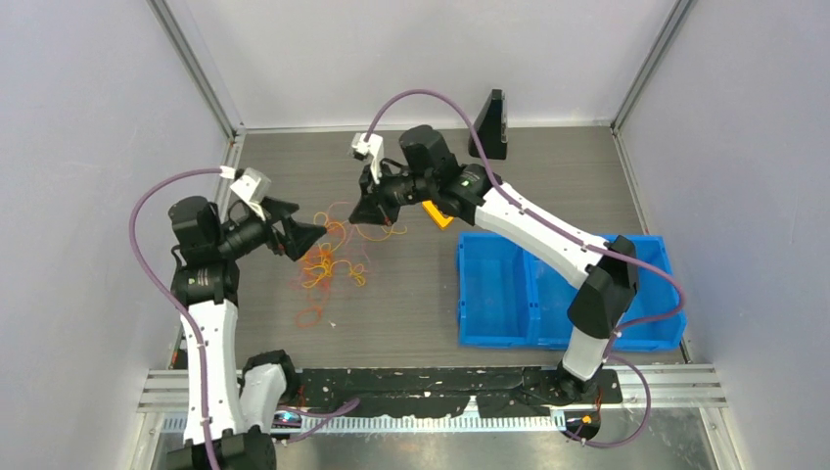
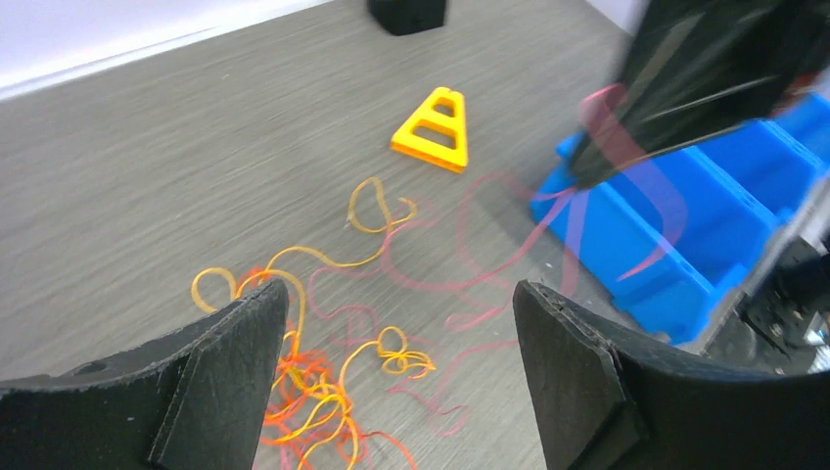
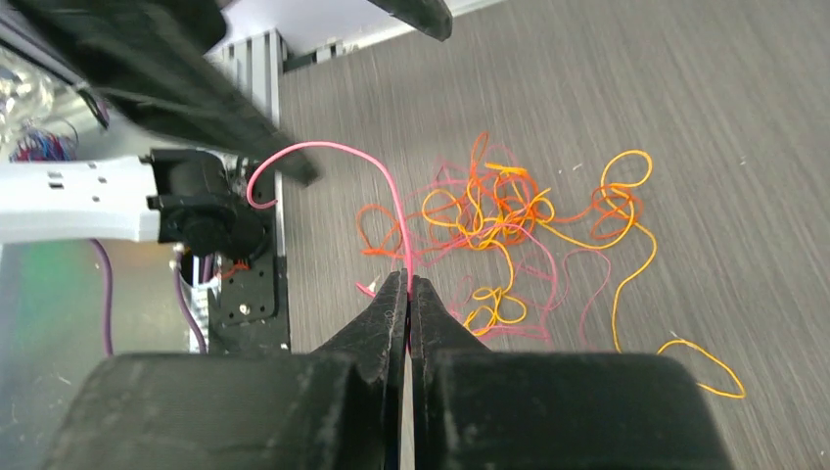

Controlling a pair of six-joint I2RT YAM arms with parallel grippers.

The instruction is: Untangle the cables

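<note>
The blue bin [image 1: 494, 338] is the only container. A divider splits it into the two compartments that show, and the right arm reaches across its top. All the cables [image 1: 323, 262] lie outside it, on the table [image 1: 411, 294] to its left. They form one loose tangle of orange, yellow and pink strands, too knotted to count singly.

The right gripper [image 3: 408, 284], left of the bin over the tangle's bin-side edge, is clenched on one pink cable [image 3: 399, 211], which rises from the pinched fingertips in an arch. The left gripper [image 2: 396, 299] hovers farther left of the bin over the tangle, its jaws spread wide with nothing between them.

One yellow triangular frame [image 1: 438, 213] lies just beyond the bin's back left corner. One black stand [image 1: 492, 125] sits behind the bin, by the back wall.
</note>
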